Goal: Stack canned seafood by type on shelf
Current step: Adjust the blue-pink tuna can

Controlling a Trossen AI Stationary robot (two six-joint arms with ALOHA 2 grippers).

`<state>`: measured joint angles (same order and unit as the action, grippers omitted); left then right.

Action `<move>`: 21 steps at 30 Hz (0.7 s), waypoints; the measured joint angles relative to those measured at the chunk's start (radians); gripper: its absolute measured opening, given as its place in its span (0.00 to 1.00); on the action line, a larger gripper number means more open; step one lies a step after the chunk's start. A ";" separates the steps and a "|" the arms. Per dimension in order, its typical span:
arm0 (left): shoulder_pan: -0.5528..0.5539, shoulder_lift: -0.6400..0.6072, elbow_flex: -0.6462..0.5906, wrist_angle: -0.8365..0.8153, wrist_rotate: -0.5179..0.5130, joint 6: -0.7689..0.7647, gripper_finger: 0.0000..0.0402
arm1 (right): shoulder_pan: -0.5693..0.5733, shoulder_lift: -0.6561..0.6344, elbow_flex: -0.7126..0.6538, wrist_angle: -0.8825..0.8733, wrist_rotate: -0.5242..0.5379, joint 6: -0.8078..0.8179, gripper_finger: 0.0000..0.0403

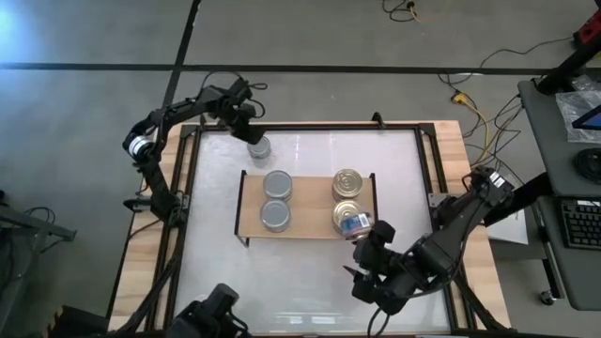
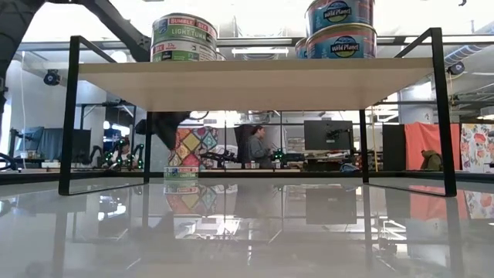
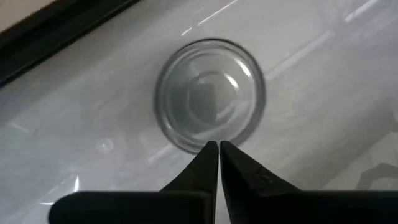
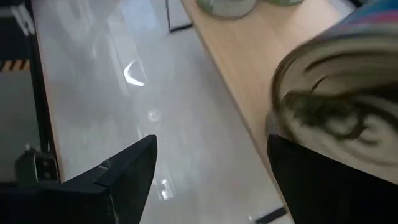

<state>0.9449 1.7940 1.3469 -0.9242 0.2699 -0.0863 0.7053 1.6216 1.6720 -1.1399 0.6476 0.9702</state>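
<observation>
The shelf (image 1: 310, 202) stands mid-table. Two silver-topped cans (image 1: 277, 184) (image 1: 275, 216) sit on its left half, the near one on top of another can. On its right half sit a gold-topped can (image 1: 347, 183) and a stack of three blue-labelled cans (image 2: 340, 31). The stack's top can (image 1: 352, 222) (image 4: 336, 99) looks tilted. My right gripper (image 1: 368, 238) (image 4: 211, 146) stands open at the shelf's near right corner, one finger beside that can. Another silver-topped can (image 1: 258, 146) (image 3: 209, 93) rests on the table beyond the shelf. My left gripper (image 1: 246, 127) (image 3: 217, 146) is shut, pointing down just above its rim. My right gripper has one finger (image 4: 311, 180) right under the tilted can's gold top (image 4: 323, 124). I cannot tell whether it touches, and the other finger (image 4: 124, 174) stands far off over the bare table. My left gripper touches nothing.
A black rail and a wooden border (image 1: 155, 263) frame the white tabletop. Bare table lies in front of the shelf (image 1: 300, 272) and to its left. In the low view people sit at desks (image 2: 258, 143) in the room beyond.
</observation>
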 joint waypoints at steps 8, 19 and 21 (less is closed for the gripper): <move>0.007 -0.006 -0.021 0.032 0.001 0.023 0.00 | -0.010 -0.008 0.013 0.005 0.028 -0.061 0.73; 0.003 -0.052 -0.055 0.029 0.000 0.022 0.00 | -0.043 -0.009 0.051 0.001 0.131 -0.169 0.78; 0.003 -0.063 -0.056 0.029 -0.007 0.022 0.00 | -0.050 -0.009 0.064 0.004 0.143 -0.190 0.78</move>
<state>0.9478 1.7309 1.2907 -0.8957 0.2627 -0.0645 0.6553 1.6123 1.7362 -1.1362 0.7908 0.7801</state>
